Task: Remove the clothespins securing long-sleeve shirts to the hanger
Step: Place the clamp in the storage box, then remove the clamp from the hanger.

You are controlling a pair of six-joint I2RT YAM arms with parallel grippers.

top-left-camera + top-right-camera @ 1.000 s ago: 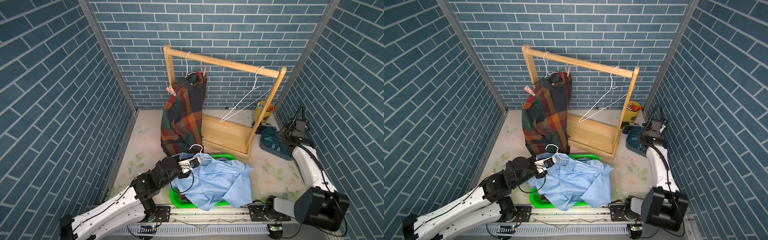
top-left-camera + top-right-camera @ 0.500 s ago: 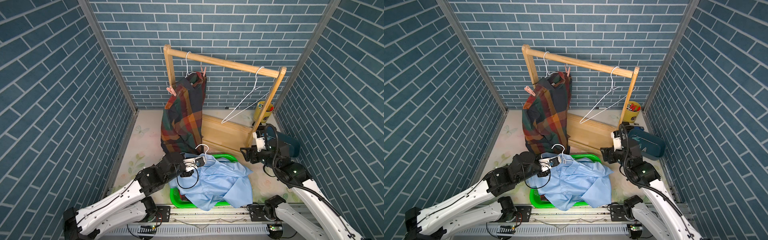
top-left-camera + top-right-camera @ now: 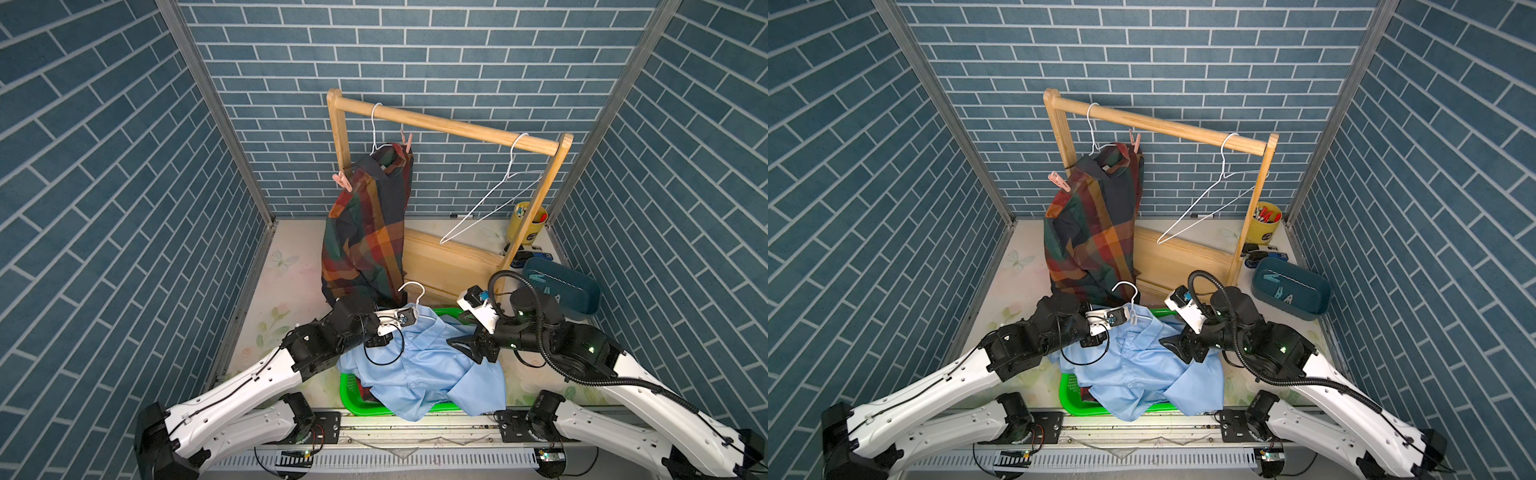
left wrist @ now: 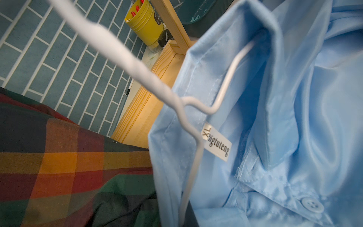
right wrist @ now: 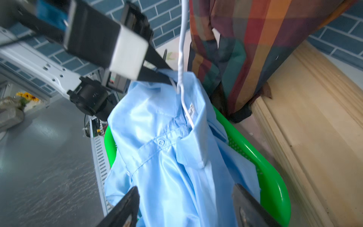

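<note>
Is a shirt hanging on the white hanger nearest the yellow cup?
No, that white hanger hangs bare on the wooden rail; the plaid shirt hangs at the rail's other end.

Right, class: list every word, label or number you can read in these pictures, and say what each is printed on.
"XL": on the white neck tag of the light blue shirt.
"ngtuteng": same tag; its first letters are hidden behind the white hanger.
Dark label on the yellow cup: too blurred to read.
</note>
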